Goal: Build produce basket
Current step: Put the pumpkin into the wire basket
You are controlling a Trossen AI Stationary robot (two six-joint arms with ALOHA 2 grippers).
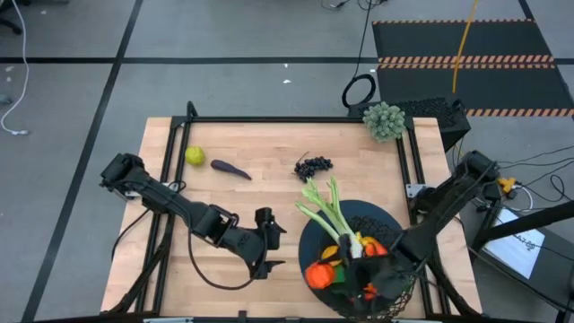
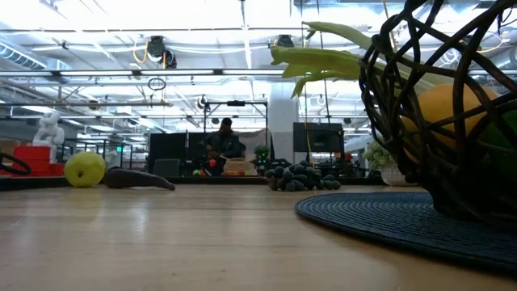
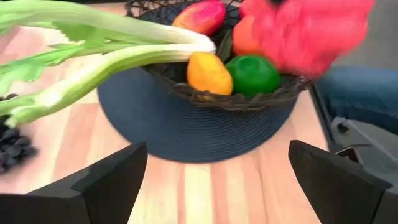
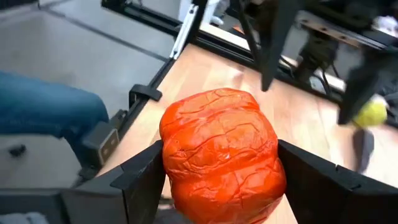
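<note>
Basket (image 1: pixel 395 235) is being kept on a round dark mat (image 1: pixel 309 235) at the table's (image 1: pixel 233 135) near right corner, close to the right and near edges, so little room is being left on those two sides; the open wood to its left and beyond it is being left clear for approach. Celery (image 1: pixel 325 208) is being leaned over the rim with its leafy end jutting toward the table's middle, likely because it is too long to lie inside. An orange (image 3: pixel 208 73), a lime (image 3: pixel 252 74) and a mango (image 3: pixel 200 17) are being cradled inside the basket. A red, wrinkled piece of produce (image 4: pixel 219 152) is being gripped between the fingers of the right gripper (image 4: pixel 219 171), which is being held over the basket. The left gripper (image 3: pixel 217 180) is being held wide open and empty just left of the mat, facing the basket. Grapes (image 1: pixel 313 166) are being left well apart from an eggplant (image 1: pixel 230 169) and a lemon (image 1: pixel 195 156) along the far half, not yet gathered, with free table around them
</note>
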